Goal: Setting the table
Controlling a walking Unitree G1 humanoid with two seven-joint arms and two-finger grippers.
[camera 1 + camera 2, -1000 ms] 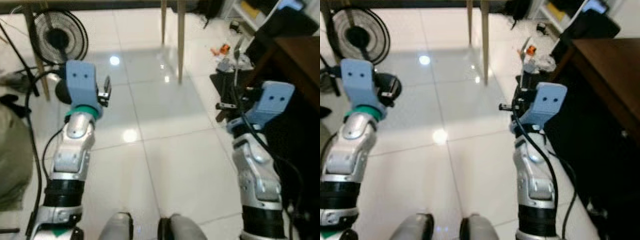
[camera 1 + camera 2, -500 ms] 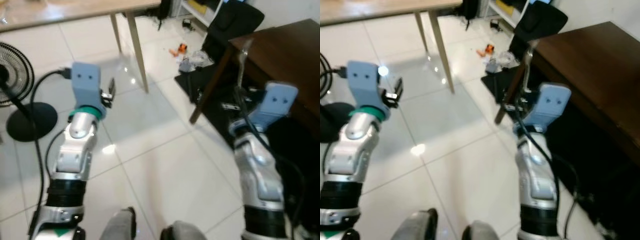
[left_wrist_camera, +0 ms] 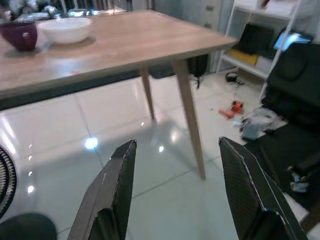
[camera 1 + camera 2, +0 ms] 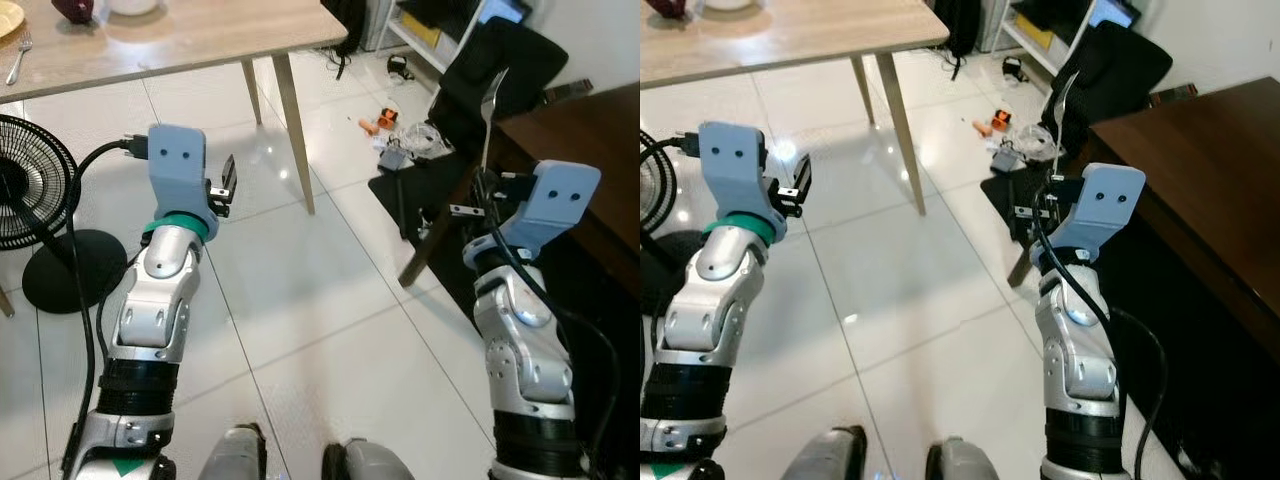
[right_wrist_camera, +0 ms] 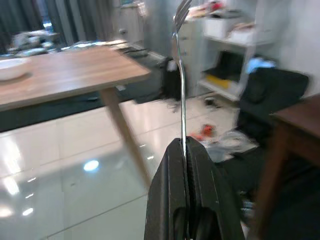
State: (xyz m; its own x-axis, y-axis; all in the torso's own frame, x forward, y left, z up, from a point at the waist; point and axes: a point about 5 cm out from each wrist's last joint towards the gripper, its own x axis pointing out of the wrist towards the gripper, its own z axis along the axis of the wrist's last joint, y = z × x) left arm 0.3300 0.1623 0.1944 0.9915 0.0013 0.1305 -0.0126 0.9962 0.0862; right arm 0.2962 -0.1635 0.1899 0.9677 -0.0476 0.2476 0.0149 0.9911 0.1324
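1. You're in the carrying step: the right hand (image 5: 186, 150) is clamped on a fork (image 5: 181, 70), and the tabletop (image 4: 190, 35) has not been reached.
2. The fork stands upright out of the right hand's closed fingers, tines at the top, its handle pinched between the two black pads. In the head view it rises straight above that hand (image 4: 487, 192), in front of a black chair (image 4: 500, 70).
3. Your left hand (image 3: 177, 187) is spread wide and carries nothing; it is raised and points toward the light wooden tabletop.
4. Ahead of the left hand and well apart from it, on the tabletop, sit a white bowl (image 3: 65, 29) and a dark cup (image 3: 20, 35) side by side. Another fork (image 4: 18, 55) already lies near the far-left edge, beside a plate's rim.
5. The dark tabletop (image 4: 1200, 170) stands just beside your right arm; I judge it isn't the goal, since the dishes are on the light one.
6. Next, walk forward and to your left until the light tabletop's edge is under the right hand, then lower the fork flat.
7. Mind the table leg (image 4: 292, 135) and fan (image 4: 35, 190) as you close in.
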